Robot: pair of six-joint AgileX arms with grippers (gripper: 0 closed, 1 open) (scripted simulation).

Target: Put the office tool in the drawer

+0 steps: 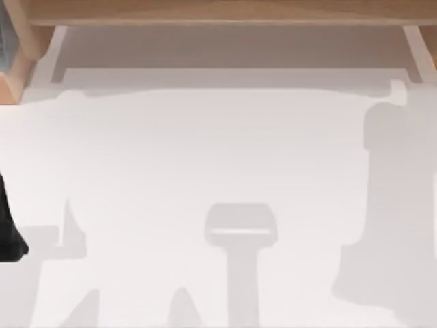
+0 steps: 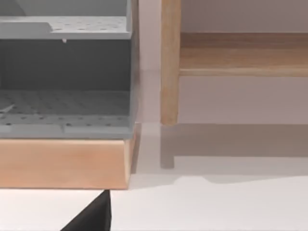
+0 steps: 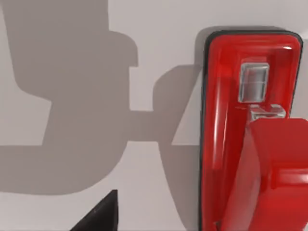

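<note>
The stapler lies on the white table, close under the right wrist camera, its red upper arm raised over the base. A dark finger tip sits beside it, apparently clear of it; I cannot tell how that gripper stands. The left arm rests at the table's left edge, near the grey shelf unit on its wooden base.

Table: spans the middle and lower part of the top view.
Wooden shelf: runs along the upper edge of the top view, behind the table.
Wooden block: upper left corner of the top view, on the table.
Grey rack: sits on the wooden block.
Stapler: lies on the table.
</note>
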